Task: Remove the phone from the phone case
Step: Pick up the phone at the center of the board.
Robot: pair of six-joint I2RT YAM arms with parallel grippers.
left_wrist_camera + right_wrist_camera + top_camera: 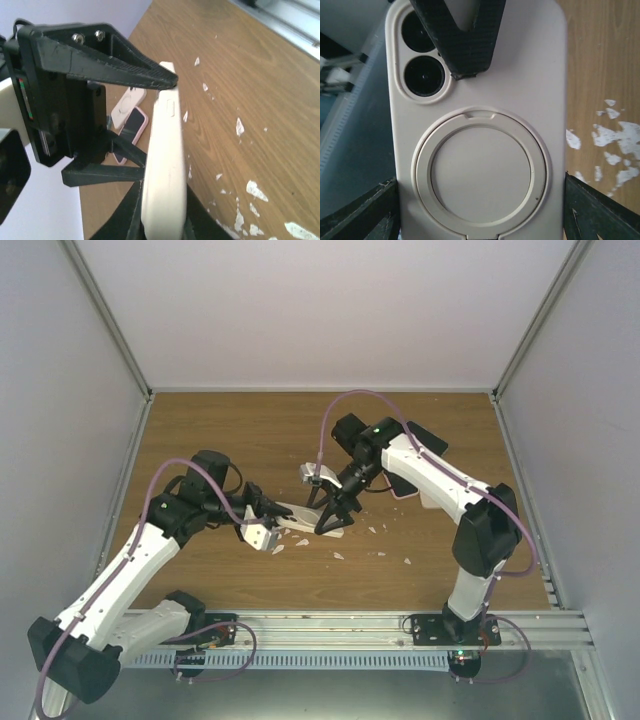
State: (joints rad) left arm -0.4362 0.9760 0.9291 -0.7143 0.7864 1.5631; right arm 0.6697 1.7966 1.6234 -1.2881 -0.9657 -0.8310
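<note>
A phone in a white case [485,125] with a round ring on its back is held between both grippers well above the table [200,430]. Its camera lenses [423,76] show through the cutout. My left gripper [162,220] is shut on the case's front and back faces; one of its fingers [462,40] lies over the back by the lenses. My right gripper [480,212] is shut across the case's two long edges. The cased phone shows edge-on in the left wrist view [162,165] and small in the top view [295,512], between the left gripper [268,520] and right gripper [335,523].
A second phone in a pink case [131,124] and a loose white case [127,102] lie on the table behind the grippers, also showing in the top view [318,475]. White flecks [375,530] are scattered on the wood. Grey walls enclose the table.
</note>
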